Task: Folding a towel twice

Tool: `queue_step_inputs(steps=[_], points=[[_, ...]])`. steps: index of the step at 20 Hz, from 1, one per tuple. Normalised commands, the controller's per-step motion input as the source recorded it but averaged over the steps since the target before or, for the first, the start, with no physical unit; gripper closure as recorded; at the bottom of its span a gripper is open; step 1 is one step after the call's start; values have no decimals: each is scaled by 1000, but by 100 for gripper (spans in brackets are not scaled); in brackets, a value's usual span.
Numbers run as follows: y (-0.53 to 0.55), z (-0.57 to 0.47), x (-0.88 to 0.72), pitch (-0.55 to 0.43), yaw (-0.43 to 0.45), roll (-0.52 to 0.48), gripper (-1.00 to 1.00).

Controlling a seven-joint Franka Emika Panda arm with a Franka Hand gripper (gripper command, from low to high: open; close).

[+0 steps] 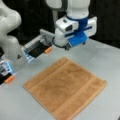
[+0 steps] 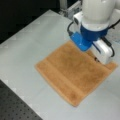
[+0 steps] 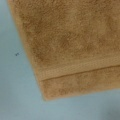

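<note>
The towel (image 1: 65,87) (image 2: 72,75) lies spread flat in a single layer on the grey table, roughly square, with a woven band stripe near two opposite edges. My gripper (image 1: 67,47) hangs above the towel's far corner in a front view, not touching the cloth. From the opposite side, in a front view, the white and blue wrist (image 2: 92,32) covers part of the towel's edge beside that corner and hides the fingers. The wrist view looks straight down on one towel (image 3: 70,45) corner with a band stripe (image 3: 77,67) running across it; no fingers show there.
A second white robot arm (image 1: 10,30) stands at a front view's left. Beside it lies a grey fixture (image 1: 37,47) with orange tabs (image 1: 48,50). A black perforated board (image 2: 15,105) borders the table (image 2: 30,42) at a front view's bottom left.
</note>
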Motion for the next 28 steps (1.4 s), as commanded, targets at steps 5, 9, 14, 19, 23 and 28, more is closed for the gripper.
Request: queue_step_inputs(steps=[5, 9, 14, 19, 23, 28], points=[[251, -65, 516, 115, -220, -90, -100], [268, -86, 491, 77, -227, -73, -100], [217, -18, 455, 148, -210, -143, -100], [218, -11, 482, 246, -174, -217, -100], [260, -44, 615, 289, -120, -271, -100], [251, -32, 641, 203, -96, -373, -100]])
